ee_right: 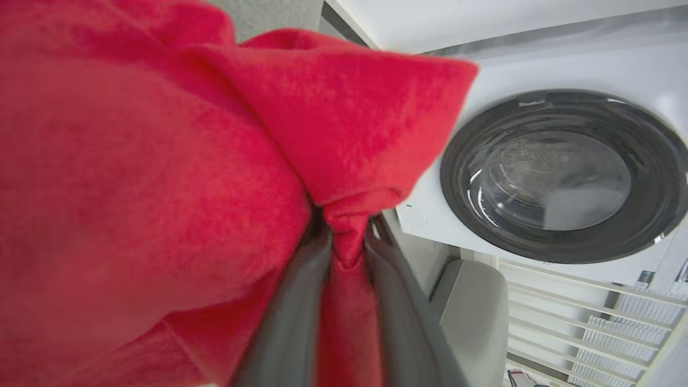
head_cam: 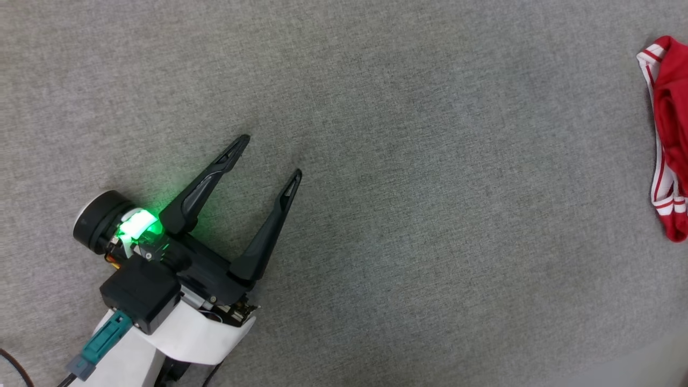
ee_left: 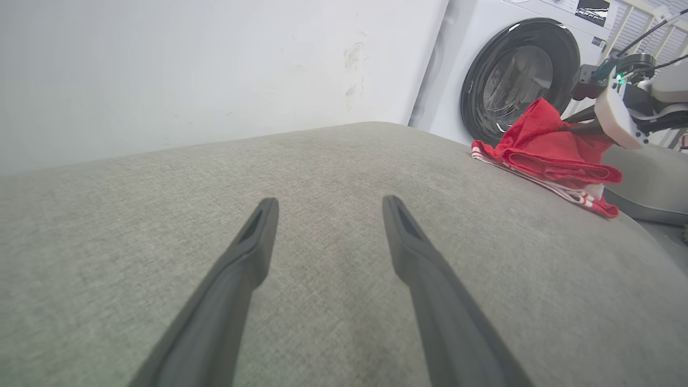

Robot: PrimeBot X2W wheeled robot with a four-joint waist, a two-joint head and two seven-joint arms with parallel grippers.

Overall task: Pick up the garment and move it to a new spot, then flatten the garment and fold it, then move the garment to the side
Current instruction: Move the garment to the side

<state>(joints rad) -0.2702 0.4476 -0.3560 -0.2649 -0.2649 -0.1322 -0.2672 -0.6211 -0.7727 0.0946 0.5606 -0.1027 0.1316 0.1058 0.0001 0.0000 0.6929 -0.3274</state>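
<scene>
Right wrist view has my right gripper (ee_right: 346, 232) pinching only a thin fold of the garment (ee_right: 134, 161), bunched at the right edge of the bench (head_cam: 376, 215), so it may slip free while my left gripper (head_cam: 270, 156) hangs wide, well apart.

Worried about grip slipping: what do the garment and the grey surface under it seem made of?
The garment looks like a soft matte knit, perhaps polyester: fine fuzzy texture, limp folds. The grey surface looks like woven matte cloth, likely upholstery: heathered crosshatch threads.
</scene>
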